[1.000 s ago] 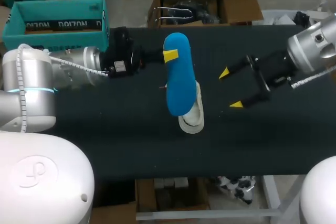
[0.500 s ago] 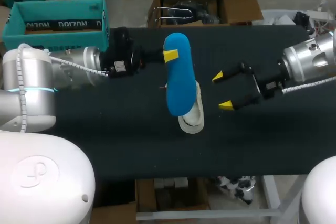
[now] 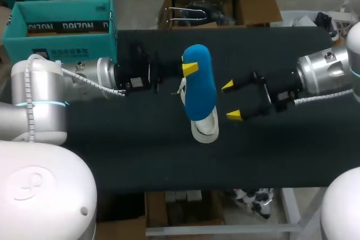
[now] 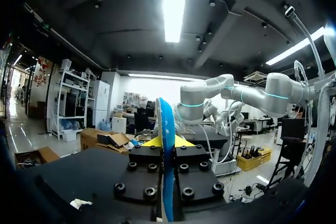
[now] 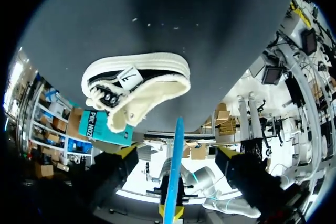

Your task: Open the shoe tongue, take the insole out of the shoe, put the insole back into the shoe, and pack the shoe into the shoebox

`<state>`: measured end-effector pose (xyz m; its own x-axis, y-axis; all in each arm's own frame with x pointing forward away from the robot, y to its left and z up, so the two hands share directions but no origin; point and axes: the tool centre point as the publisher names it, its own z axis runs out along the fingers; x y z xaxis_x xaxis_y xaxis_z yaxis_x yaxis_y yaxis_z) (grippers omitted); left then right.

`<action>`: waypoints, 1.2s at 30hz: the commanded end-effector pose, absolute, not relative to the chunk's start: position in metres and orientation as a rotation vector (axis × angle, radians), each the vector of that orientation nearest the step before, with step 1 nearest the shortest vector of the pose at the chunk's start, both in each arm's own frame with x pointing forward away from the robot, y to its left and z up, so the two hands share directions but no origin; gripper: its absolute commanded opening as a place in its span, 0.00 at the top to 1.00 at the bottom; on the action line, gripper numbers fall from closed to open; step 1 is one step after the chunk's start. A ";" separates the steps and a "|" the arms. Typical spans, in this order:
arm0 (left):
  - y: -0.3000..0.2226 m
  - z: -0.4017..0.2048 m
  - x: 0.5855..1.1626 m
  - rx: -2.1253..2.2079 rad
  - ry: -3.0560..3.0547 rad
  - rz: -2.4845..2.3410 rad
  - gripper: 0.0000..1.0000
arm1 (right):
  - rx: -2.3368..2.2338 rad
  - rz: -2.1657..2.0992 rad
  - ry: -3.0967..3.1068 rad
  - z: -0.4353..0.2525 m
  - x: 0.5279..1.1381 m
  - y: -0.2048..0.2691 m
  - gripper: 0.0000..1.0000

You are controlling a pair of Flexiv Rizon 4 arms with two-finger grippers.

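Blue insole (image 3: 199, 85) was held up in the air over the middle of the dark counter (image 3: 140, 150), edge-on in both wrist views (image 4: 167, 145) (image 5: 175, 166). The left tool (image 3: 188, 69) was clamped on the insole's far end, both fingers pressed to it from either side, as seen close up in the left wrist view (image 4: 167, 141). The shoe (image 3: 205, 127) sat on the counter right under the insole. From above the insole covered most of it, so only the pale near end and a bit of the left side with a lace showed. The right wrist view showed more of the shoe (image 5: 139, 85): black upper, white sole, pale lined opening, laces. The right tool (image 3: 232, 100) hung just beside the insole on its right, fingers spread wide, gripping nothing. In its own view (image 5: 176, 153) the insole's edge lined up with the gap between the fingers and touched neither; the shoe lay ahead of it past the insole. The teal shoebox (image 3: 62, 23) stood at the counter's far left corner, well apart from the shoe and behind the left arm, and also showed past the shoe in the right wrist view (image 5: 100, 127).
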<state>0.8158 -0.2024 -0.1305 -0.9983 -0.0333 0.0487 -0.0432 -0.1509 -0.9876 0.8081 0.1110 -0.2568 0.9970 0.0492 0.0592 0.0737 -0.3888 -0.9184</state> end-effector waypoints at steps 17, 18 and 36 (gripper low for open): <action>-0.221 -0.155 0.821 -0.184 -1.906 2.413 1.00 | -1.824 -0.108 -0.103 -0.277 0.814 0.133 0.62; -0.221 -0.156 0.820 -0.191 -1.913 2.411 1.00 | -1.821 -0.113 -0.103 -0.277 0.814 0.132 0.64; -0.215 -0.165 0.820 -0.206 -1.944 2.363 0.49 | -1.778 -0.148 -0.166 -0.276 0.816 0.128 1.00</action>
<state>0.8196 -0.2185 -0.1651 -0.9889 0.1382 -0.0554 0.0266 -0.2021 -0.9790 0.8146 0.1308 -0.2738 0.9825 0.0270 0.1844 0.1857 -0.2285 -0.9557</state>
